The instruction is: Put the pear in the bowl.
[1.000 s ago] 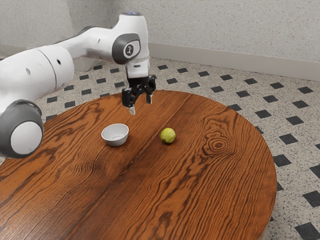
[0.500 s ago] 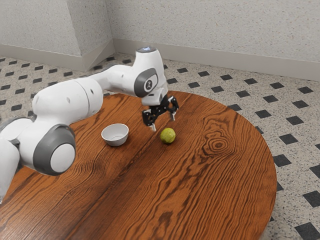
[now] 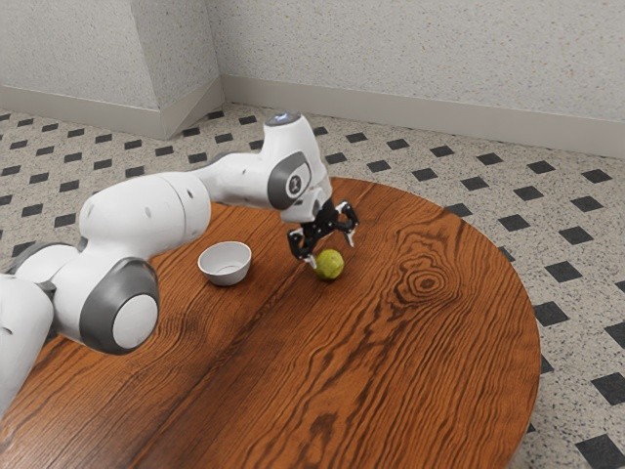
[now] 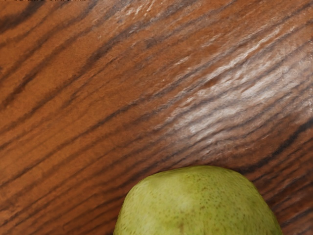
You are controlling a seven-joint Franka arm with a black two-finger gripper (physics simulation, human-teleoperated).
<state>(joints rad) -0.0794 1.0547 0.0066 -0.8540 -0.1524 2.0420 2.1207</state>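
Note:
In the exterior view my black gripper (image 3: pixel 332 250) is low over the table with its two fingers spread apart, open, one on either side of the pear's top. The yellow-green pear (image 3: pixel 330 266) rests on the wood just beneath it. Seen from the wrist, the pear (image 4: pixel 198 205) lies large at the lower edge, just under my hand. A white bowl (image 3: pixel 225 265) stands upright on the table, toward the exterior view's left of the pear, with nothing visible inside.
The round wooden table (image 3: pixel 410 381) has its curved edge beyond the pear and on the exterior view's right. My arm reaches in over the table from the exterior view's left, passing near the bowl.
My hand has travelled toward the exterior view's right and come down from high above the table to the pear. Pear and bowl have stayed where they were.

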